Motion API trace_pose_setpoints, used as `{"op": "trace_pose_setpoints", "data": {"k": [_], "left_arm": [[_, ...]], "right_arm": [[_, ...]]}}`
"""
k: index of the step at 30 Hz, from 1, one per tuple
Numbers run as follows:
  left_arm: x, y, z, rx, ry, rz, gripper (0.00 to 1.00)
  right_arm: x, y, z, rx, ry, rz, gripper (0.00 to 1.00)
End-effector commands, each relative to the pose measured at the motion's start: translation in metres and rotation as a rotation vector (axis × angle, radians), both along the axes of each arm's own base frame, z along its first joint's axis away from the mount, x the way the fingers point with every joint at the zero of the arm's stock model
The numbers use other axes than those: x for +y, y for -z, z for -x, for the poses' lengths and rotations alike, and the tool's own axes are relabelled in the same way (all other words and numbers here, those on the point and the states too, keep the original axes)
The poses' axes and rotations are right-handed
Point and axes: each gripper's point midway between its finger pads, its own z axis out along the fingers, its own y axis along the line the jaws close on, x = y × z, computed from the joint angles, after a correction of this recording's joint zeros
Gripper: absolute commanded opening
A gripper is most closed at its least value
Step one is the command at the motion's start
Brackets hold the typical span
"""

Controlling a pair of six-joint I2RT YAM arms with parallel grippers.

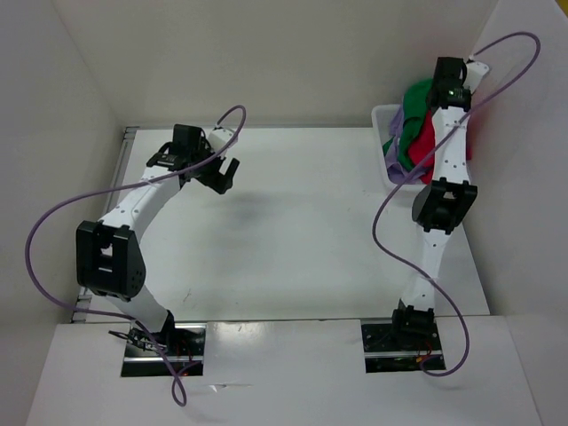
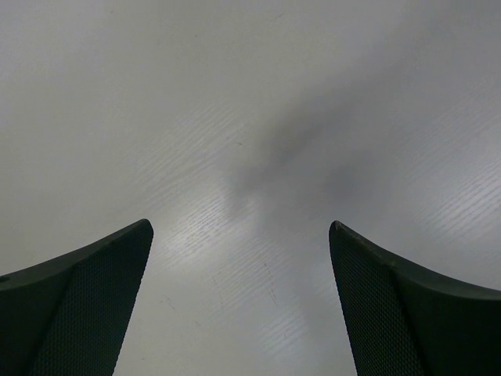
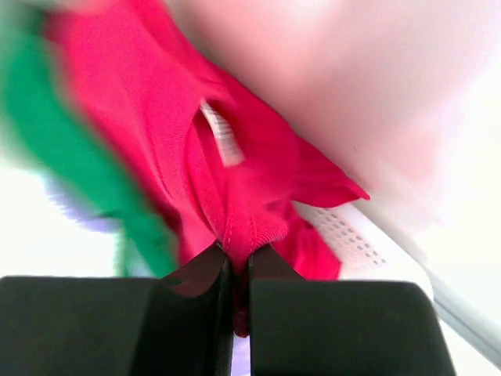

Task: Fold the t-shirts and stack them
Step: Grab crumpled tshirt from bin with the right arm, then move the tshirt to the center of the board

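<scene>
My right gripper (image 3: 239,262) is shut on a fold of the bright red t-shirt (image 3: 235,168), which hangs from the pinch above the white basket (image 3: 348,231). The green t-shirt (image 3: 74,153) shows blurred to its left, with a bit of pale lavender t-shirt (image 3: 86,223) below it. In the top view the right gripper (image 1: 441,89) is over the basket (image 1: 383,115) at the back right, where the red (image 1: 424,142), green (image 1: 411,98) and lavender (image 1: 396,133) shirts bunch together. My left gripper (image 1: 224,171) is open and empty above the bare table (image 2: 250,157).
The basket stands against the right wall of the white enclosure. Purple cables loop from both arms (image 1: 390,240). The table's back edge meets the rear wall (image 1: 266,129).
</scene>
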Motion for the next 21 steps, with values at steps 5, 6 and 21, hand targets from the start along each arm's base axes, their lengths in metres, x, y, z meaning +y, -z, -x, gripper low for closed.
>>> {"op": "trace_pose_setpoints", "data": {"k": [5,6,21], "left_arm": [[0.005,-0.052,0.012,-0.143,-0.019,0.021,1.0],[0.005,-0.057,0.016,-0.157,-0.019,0.023,1.0],[0.043,-0.128,0.014,-0.391,-0.281,0.032,1.0]], "right_arm": [[0.083,-0.293,0.105,-0.599,0.005,0.188,0.0],[0.095,-0.305,0.113,-0.625,-0.021,0.186,0.0],[0.347,-0.469,0.239,-1.159,-1.218,0.054,0.0]]}}
